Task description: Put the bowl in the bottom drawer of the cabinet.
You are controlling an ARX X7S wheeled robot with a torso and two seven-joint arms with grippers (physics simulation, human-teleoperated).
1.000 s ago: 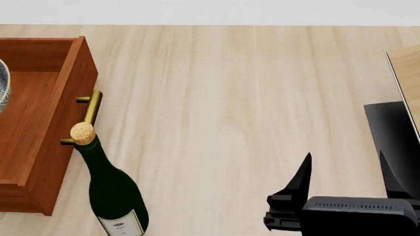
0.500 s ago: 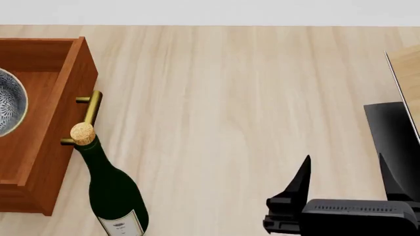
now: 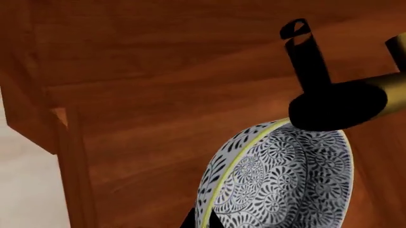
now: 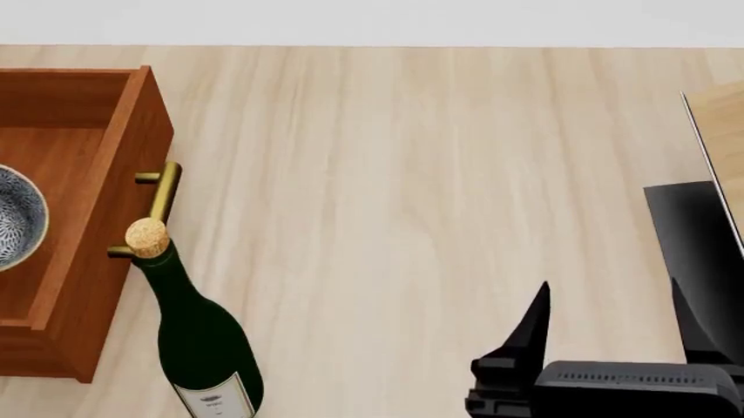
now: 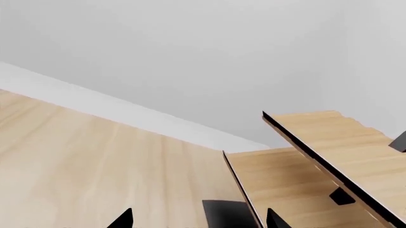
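The speckled bowl (image 4: 17, 218) with its yellowish rim sits low inside the open reddish-brown bottom drawer (image 4: 117, 174), cut off by the head view's left edge. In the left wrist view the bowl (image 3: 285, 185) hangs tilted over the drawer's wood floor (image 3: 146, 114), and my left gripper (image 3: 201, 221) is shut on its rim. A black shape (image 3: 336, 104) hides the rim's far part. The left gripper itself is outside the head view. My right gripper (image 4: 611, 292) stands open and empty above the pale floor, far from the drawer. Only the drawer shows of the cabinet.
A dark green corked bottle (image 4: 198, 340) stands right in front of the drawer's brass handle (image 4: 163, 196). At the right edge is a light-wood slanted rack (image 5: 330, 142) on a black base (image 4: 692, 235). Pale wood floor (image 4: 407, 174) lies between them.
The bowl has come further into view from the left and then sunk lower into the drawer, looking smaller now. The right gripper has dropped slightly.
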